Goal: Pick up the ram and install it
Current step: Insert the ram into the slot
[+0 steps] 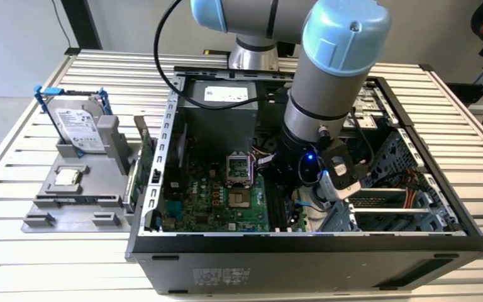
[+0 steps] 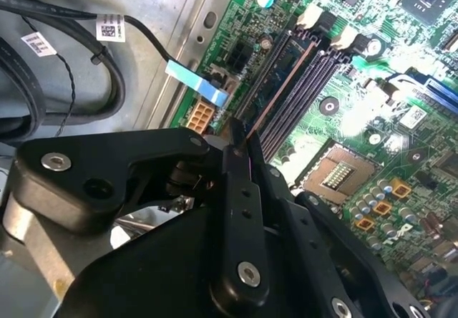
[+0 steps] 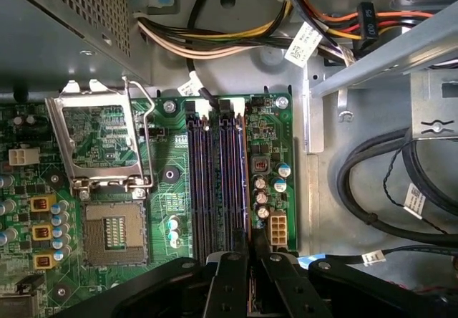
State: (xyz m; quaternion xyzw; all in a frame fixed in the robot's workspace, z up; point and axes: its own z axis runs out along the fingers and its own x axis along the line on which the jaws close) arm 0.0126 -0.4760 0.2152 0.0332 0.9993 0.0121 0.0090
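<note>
The ram (image 2: 278, 85) stands on edge in the outermost memory slot of the motherboard (image 3: 161, 153), inside the open computer case (image 1: 309, 242) on the slatted desk (image 1: 23, 264). In both wrist views the pincer (image 2: 240, 142) is closed on the ram's near end. A hard drive (image 1: 80, 126) in a blue frame stands on a grey holder toward the exterior view's left.

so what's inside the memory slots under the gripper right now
The ram stands on edge in the outermost slot, its near end between the gripper fingers. The neighbouring memory slots look empty. The gripper covers their near ends.
</note>
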